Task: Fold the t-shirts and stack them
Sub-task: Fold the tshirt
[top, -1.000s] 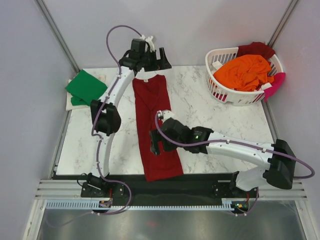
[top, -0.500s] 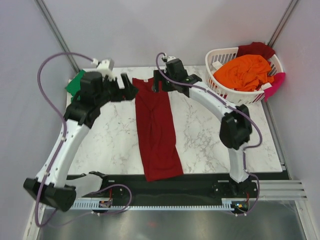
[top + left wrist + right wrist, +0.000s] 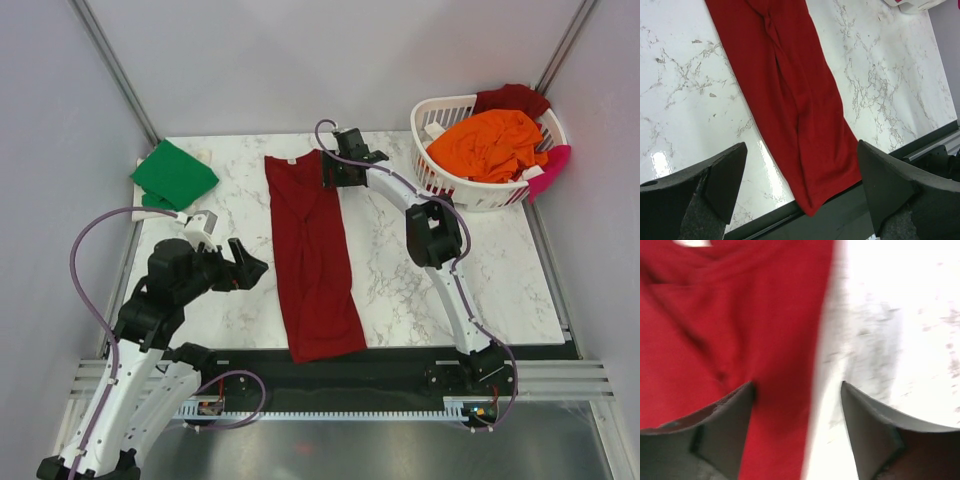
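Dark red t-shirt [image 3: 313,260] looks blurred in the right wrist view; both jaws apart.

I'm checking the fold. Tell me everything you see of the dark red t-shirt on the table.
The dark red t-shirt, soft plain cloth, is folded lengthwise into a long creased strip. It lies flat on the marble table, white label at the far end, hem just past the near edge. The open right hand straddles its far right edge; contact is unclear.
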Available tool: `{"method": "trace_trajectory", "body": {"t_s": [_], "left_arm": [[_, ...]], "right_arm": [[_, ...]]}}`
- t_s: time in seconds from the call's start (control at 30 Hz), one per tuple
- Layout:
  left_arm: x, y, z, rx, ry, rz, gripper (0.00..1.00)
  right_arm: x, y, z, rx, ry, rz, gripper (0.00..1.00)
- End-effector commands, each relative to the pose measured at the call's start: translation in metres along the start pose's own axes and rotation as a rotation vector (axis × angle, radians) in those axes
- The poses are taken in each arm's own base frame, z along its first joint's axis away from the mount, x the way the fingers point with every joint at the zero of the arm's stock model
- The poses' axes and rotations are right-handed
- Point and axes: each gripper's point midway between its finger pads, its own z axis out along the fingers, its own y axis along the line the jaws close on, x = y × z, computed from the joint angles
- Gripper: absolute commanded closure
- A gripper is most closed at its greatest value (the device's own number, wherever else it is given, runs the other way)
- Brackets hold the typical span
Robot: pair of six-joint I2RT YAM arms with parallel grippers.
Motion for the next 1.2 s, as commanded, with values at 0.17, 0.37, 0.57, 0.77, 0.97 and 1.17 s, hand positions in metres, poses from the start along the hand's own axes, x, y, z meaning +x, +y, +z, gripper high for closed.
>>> {"method": "trace_trajectory", "body": {"t_s": [0.17,0.37,0.57,0.77,0.97,1.17], "left_arm": [[0.003,0.002,0.013,-0.008,0.042,-0.033,0.07],[0.003,0.006,0.016,-0.035,0.041,-0.042,0.08],[0.006,0.01,0.02,-0.054,0.059,-0.048,0.09],[0.008,0.014,0.023,-0.07,0.075,-0.054,0.1],[0.006,0.014,0.021,-0.073,0.059,-0.054,0.11],[0.006,0.017,0.021,-0.092,0.053,-0.06,0.12]], "right_arm": [[0.011,-0.023,0.034,0.004,-0.016,0.032,0.76],[-0.01,-0.063,0.042,0.123,-0.111,0.13,1.0],[-0.037,-0.124,0.03,0.248,-0.193,0.277,1.0],[-0.032,-0.125,0.024,0.22,-0.151,0.269,0.28],[-0.062,-0.107,-0.042,0.192,-0.185,0.225,0.04],[-0.025,-0.08,-0.141,0.114,-0.125,0.274,0.03]]}}
